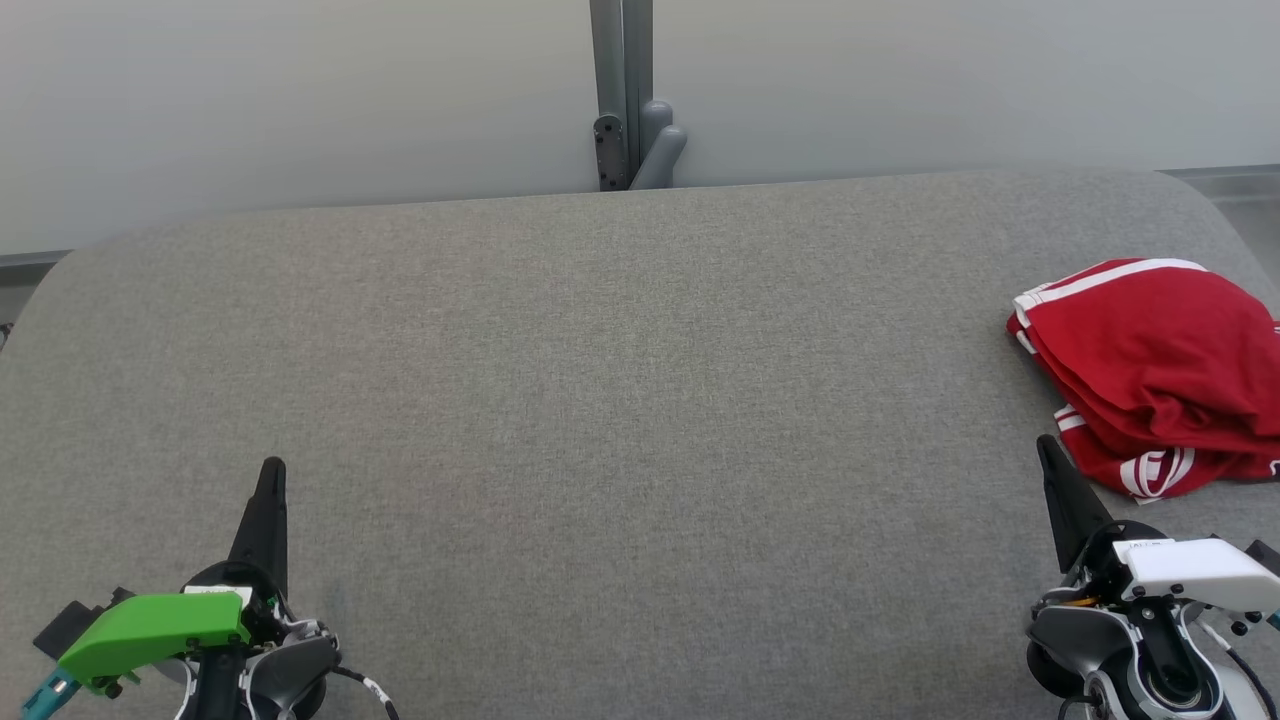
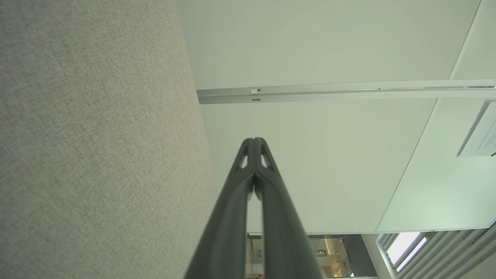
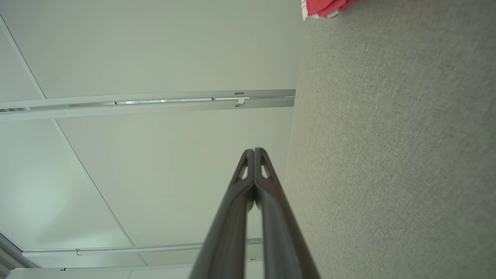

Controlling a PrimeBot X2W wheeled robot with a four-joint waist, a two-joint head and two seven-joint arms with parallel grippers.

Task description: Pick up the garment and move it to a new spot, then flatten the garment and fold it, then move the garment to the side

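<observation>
Left gripper (image 1: pixel 271 475) and right gripper (image 1: pixel 1048 450) both pinched together, gripping nothing; red garment (image 1: pixel 1150 370) lies bunched at the right edge of the table (image 1: pixel 600 400), just beside the right gripper; it runs off frame, so can't tell its long axis

The left gripper (image 1: pixel 272 475) has two long dark fingers (image 2: pixel 273 209), each with a small triangular cut-out near the tip. Behind the fingers sits a bright green cover (image 1: pixel 150 630), with a teal plug (image 1: pixel 45 692) at its back end. A black-and-white cable (image 1: pixel 368 690) leaves the wrist. The right gripper (image 1: pixel 1048 452) has a white cover (image 1: pixel 1200 572) above a rounded grey housing (image 1: pixel 1075 635).
</observation>
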